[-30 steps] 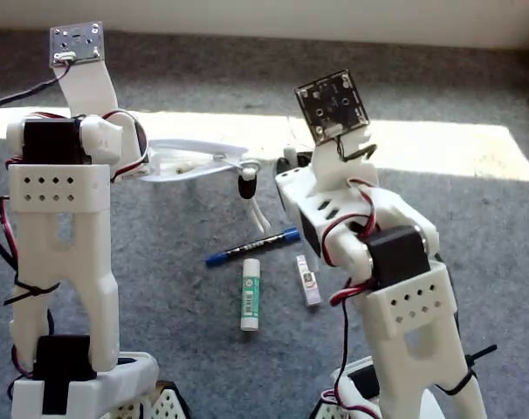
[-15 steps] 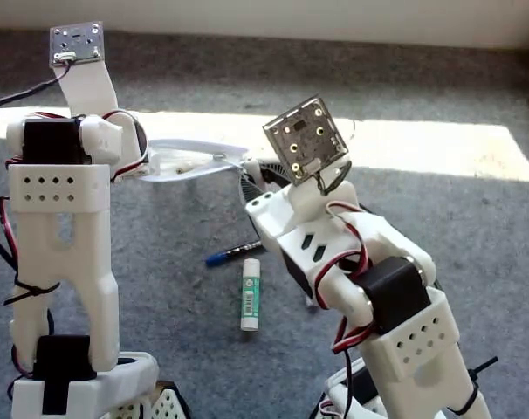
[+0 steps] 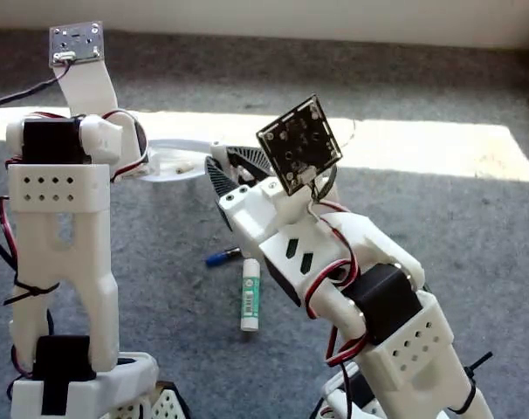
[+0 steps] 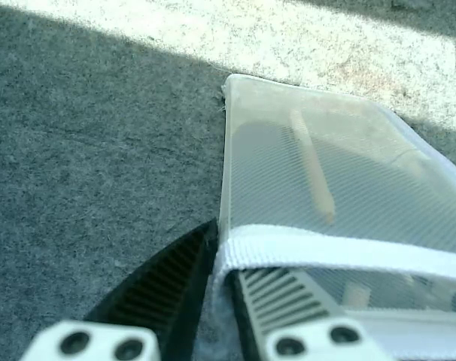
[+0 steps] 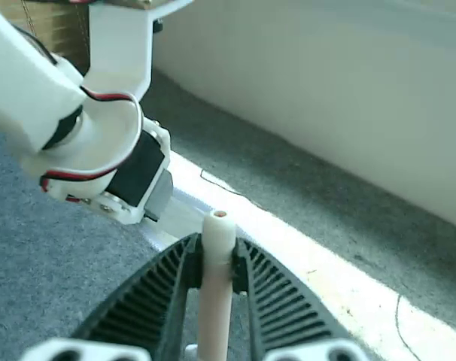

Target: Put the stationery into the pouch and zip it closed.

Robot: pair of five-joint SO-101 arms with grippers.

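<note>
The left gripper (image 4: 222, 252) is pinching the white woven rim of a translucent white mesh pouch (image 4: 341, 195). Its two black ribbed fingers (image 4: 168, 274) are almost fully closed, with only that rim between them. Inside the pouch a thin beige pencil-like stick (image 4: 312, 173) is lying. The pouch is resting in a sunlit strip of the grey carpet (image 3: 160, 262); I cannot tell if it is touching the carpet along its whole length.

The right gripper (image 5: 217, 244) is clamping a slim cream-white cylindrical stick (image 5: 217, 226). Its jaws are standing apart only by the width of this stick. In the high view this gripper is hanging just beside the end of the pouch that is away from the left gripper.

A blue pen (image 3: 217, 258) and a green and white glue stick (image 3: 250, 297) are lying on the carpet, apart from the pouch. The glue stick is farther from the pouch than the pen is.
</note>
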